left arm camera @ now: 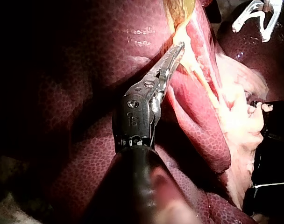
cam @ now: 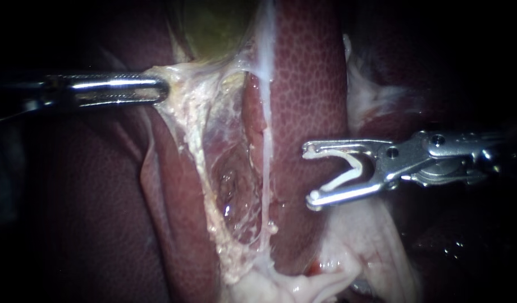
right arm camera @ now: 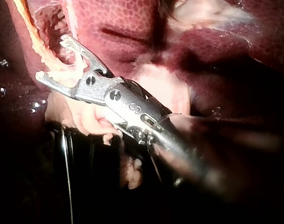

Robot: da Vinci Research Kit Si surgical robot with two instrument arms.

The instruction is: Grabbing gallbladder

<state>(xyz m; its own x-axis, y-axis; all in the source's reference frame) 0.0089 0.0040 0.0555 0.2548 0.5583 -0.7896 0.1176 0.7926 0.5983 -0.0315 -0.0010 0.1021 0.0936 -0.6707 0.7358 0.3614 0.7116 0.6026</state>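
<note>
My left tool (cam: 161, 90) grips the gallbladder (cam: 213, 33) by its pale lower edge; my right tool (cam: 311, 175) stands wide, a white clip (cam: 351, 168) seated between both jaws.

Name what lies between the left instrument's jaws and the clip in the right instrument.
Endoscope view: stretched pale tissue, a thin whitish strand, then liver.

— What is being shown of the left instrument (cam: 161, 90)?
— A slim, polished silver tip with a long slot. Behind it a dark housing (left arm camera: 135, 122) is being seen, set with round screws (left arm camera: 132, 104).
— And the right instrument (cam: 309, 175)?
— Bright steel is being shown, studded with pivot pins (cam: 437, 138) and trailed by a thin wire (right arm camera: 172, 115).
</note>
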